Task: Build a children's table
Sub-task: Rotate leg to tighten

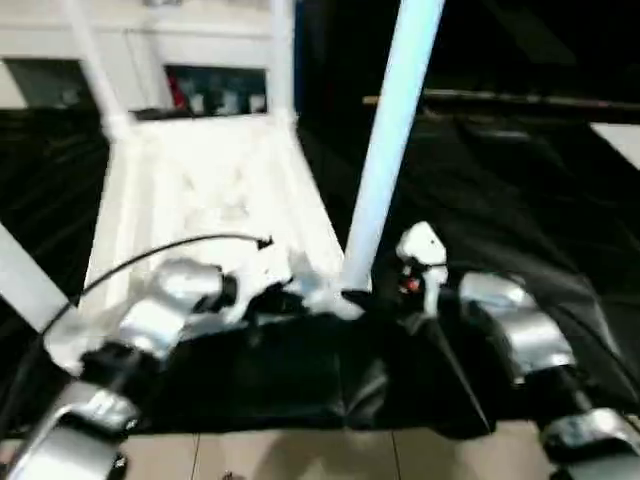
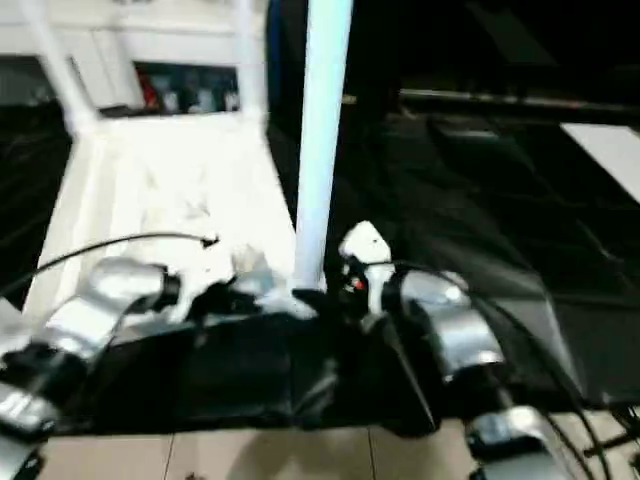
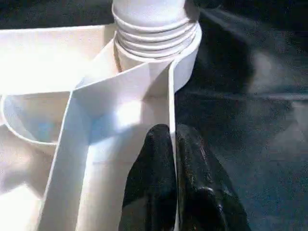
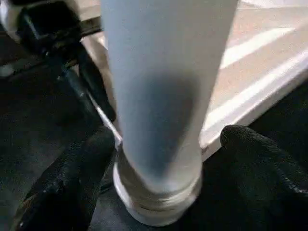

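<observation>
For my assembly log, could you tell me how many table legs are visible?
4: near-right leg standing in its socket, two far-corner legs, and near-left leg at the picture's edge.

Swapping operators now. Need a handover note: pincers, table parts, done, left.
Left pincer: shut on the table top's side wall, next to the near right corner socket.
Right pincer: open, fingers either side of the near right leg at its base, not touching it.
Table top lies ribbed side up on the black cloth.
Done: two far legs stand in their sockets; a leg rises at the near left corner, its socket not visible. Near right leg stands in its socket, tilted, threads exposed.
Left: probably screw that leg home, check the near left one, flip the table.
</observation>
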